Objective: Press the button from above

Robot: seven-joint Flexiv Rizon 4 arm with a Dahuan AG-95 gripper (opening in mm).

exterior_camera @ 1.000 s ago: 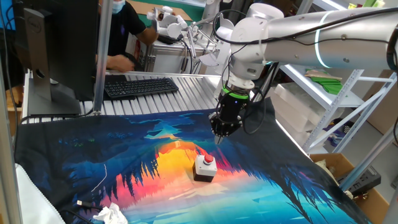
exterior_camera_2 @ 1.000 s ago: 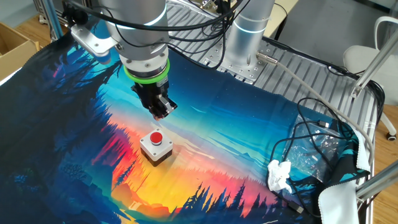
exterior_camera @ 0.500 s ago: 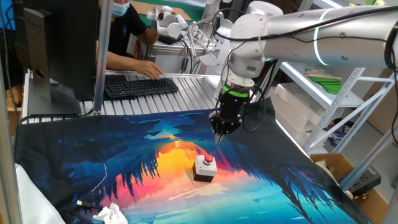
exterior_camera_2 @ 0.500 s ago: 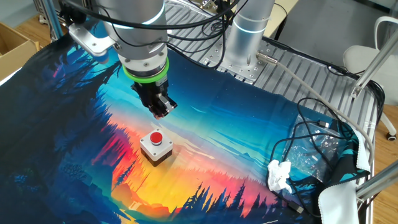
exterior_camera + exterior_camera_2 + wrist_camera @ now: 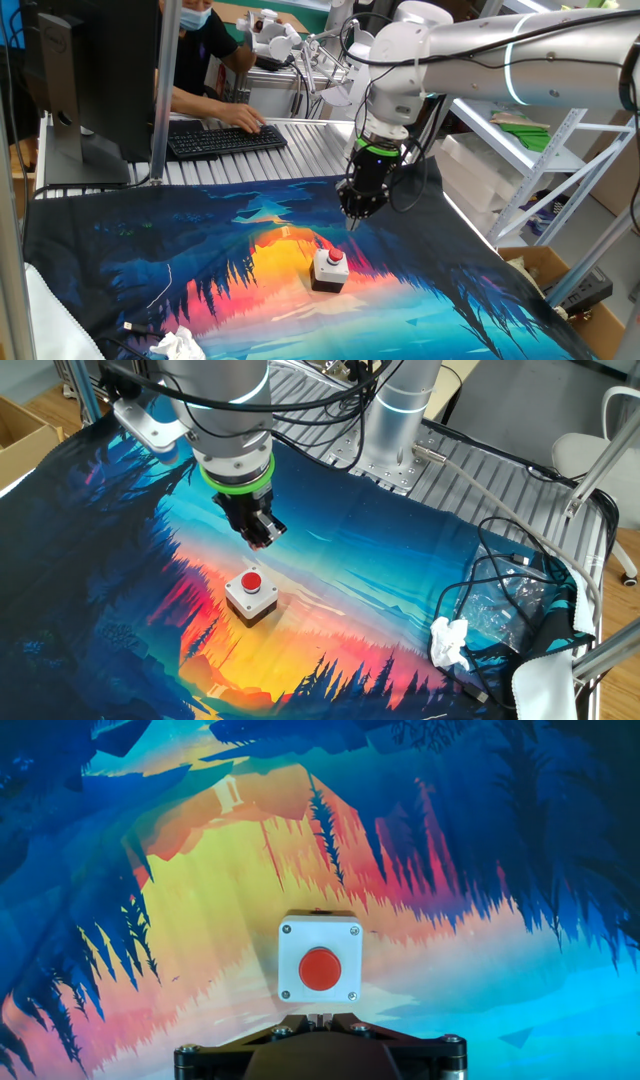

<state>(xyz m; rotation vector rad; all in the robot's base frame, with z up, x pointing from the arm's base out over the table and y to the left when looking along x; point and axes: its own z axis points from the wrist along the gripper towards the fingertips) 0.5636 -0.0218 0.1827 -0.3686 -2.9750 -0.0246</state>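
Push-button switch box [image 5: 250, 595] sits flat on the printed cloth over the tabletop [image 5: 300, 140], red dome cap [image 5: 320, 968] facing up. Gripper [image 5: 260, 538] hangs above and just off to one side, not touching. In the hand view the fingertips [image 5: 318, 1017] appear pressed together.

Handling, judged: rigid housing, likely light, so an off-centre push could tip or slide it on the cloth. No grasp needed; contact the centre of the cap, straight down.
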